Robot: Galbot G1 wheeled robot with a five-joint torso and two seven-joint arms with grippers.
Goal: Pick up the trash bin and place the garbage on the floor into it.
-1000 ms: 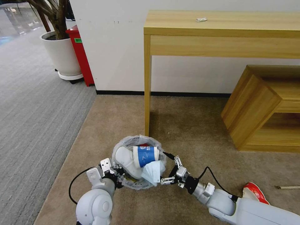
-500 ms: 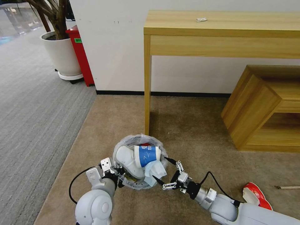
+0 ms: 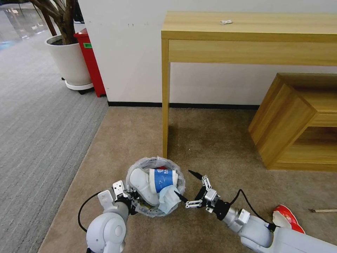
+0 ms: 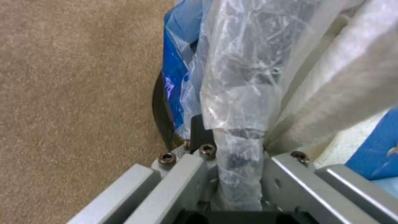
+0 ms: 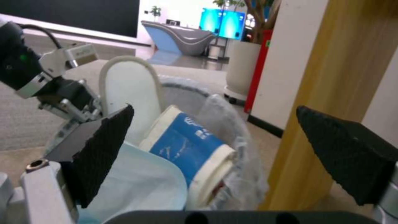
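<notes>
The trash bin (image 3: pixel 153 163), round with a crinkled white bag, sits on the beige floor (image 3: pixel 217 147) beside the table leg. It holds a white slipper (image 3: pixel 141 182), a blue-white cup (image 3: pixel 163 179) and a pale blue mask (image 3: pixel 169 201) drooping over its near rim. My left gripper (image 3: pixel 132 203) is shut on the bin's rim; the left wrist view shows the bag (image 4: pixel 238 102) pinched between its fingers (image 4: pixel 188 174). My right gripper (image 3: pixel 185 184) hangs open just right of the bin, holding nothing. Its wrist view shows the cup (image 5: pixel 186 144), slipper (image 5: pixel 128 87) and mask (image 5: pixel 136 183). A red wrapper (image 3: pixel 286 215) and a wooden stick (image 3: pixel 323 211) lie on the floor at the right.
A wooden table (image 3: pixel 245 28) stands over the bin, its leg (image 3: pixel 165 105) right behind it, with crumpled paper (image 3: pixel 226 22) on top. A low wooden shelf unit (image 3: pixel 295 119) is at the right. A white planter (image 3: pixel 70 59) and a red box (image 3: pixel 89 59) stand far left.
The right gripper drew back to the right of the bin. The mask still rests in the bin.
</notes>
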